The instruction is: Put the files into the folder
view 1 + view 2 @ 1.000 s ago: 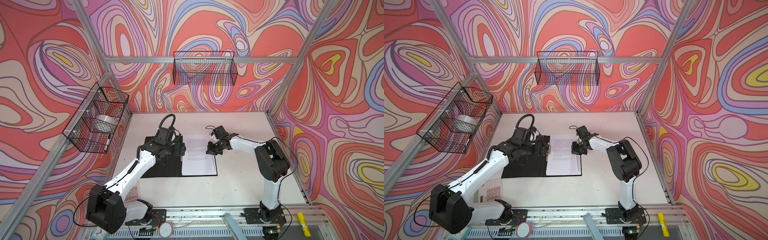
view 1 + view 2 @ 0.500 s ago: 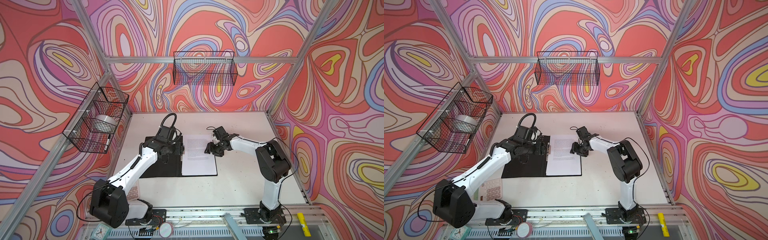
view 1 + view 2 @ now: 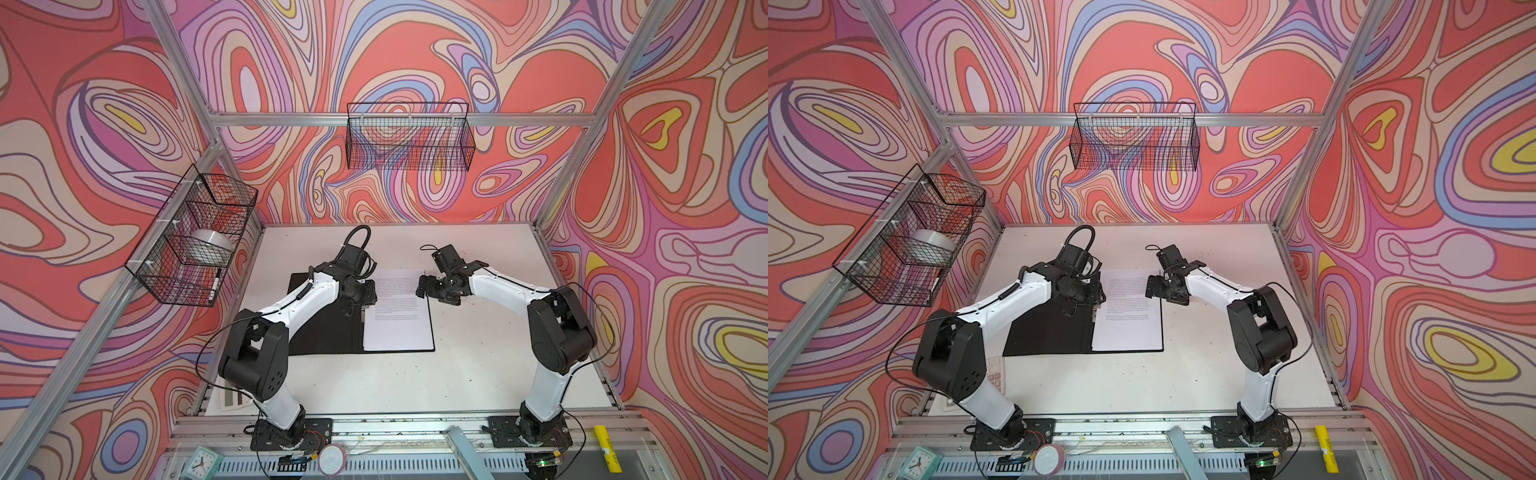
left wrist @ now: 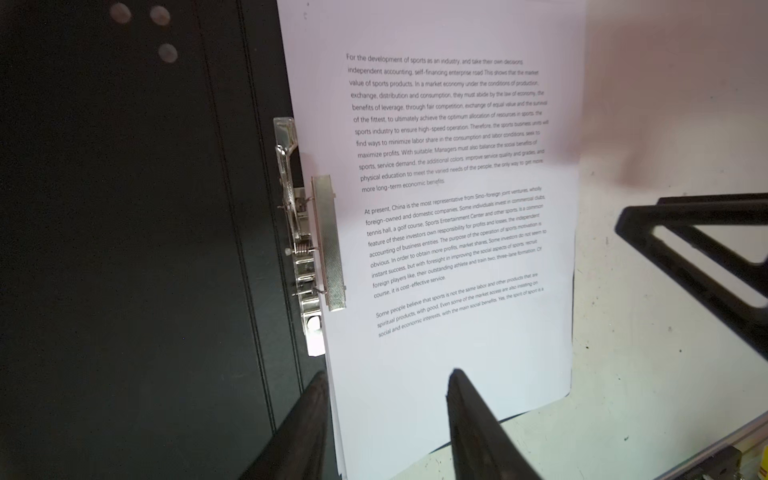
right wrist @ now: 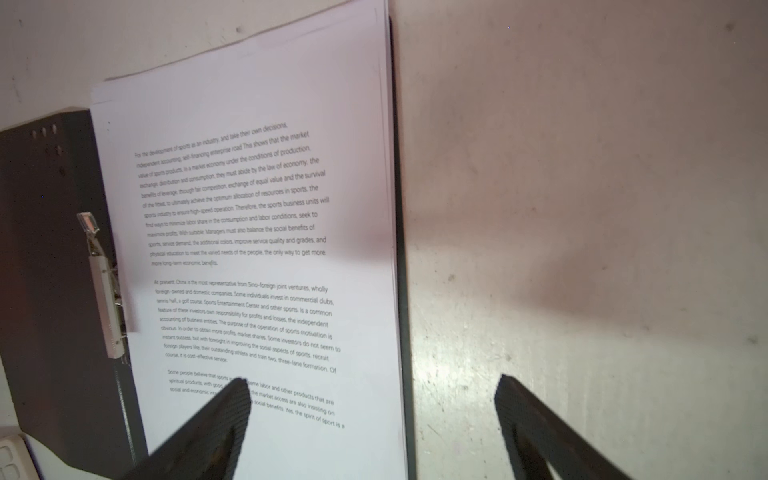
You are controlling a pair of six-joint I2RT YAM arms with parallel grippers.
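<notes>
On the folder (image 3: 324, 332), files (image 3: 399, 328) lengthwise front-to-back; left end effector (image 4: 386, 374) narrow; right end effector (image 5: 374, 384) wide.

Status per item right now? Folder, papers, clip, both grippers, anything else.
folder: open, lying flat, black inside up.
papers: stacked on the folder's clip-bearing half.
clip: bar over the papers' edge; clamped or not, cannot tell.
left gripper: open, holding nothing, over the papers' clip-side edge.
right gripper: wide open, empty, above the papers' outer edge.
calculator: lying flat, mostly hidden behind the left arm.
</notes>
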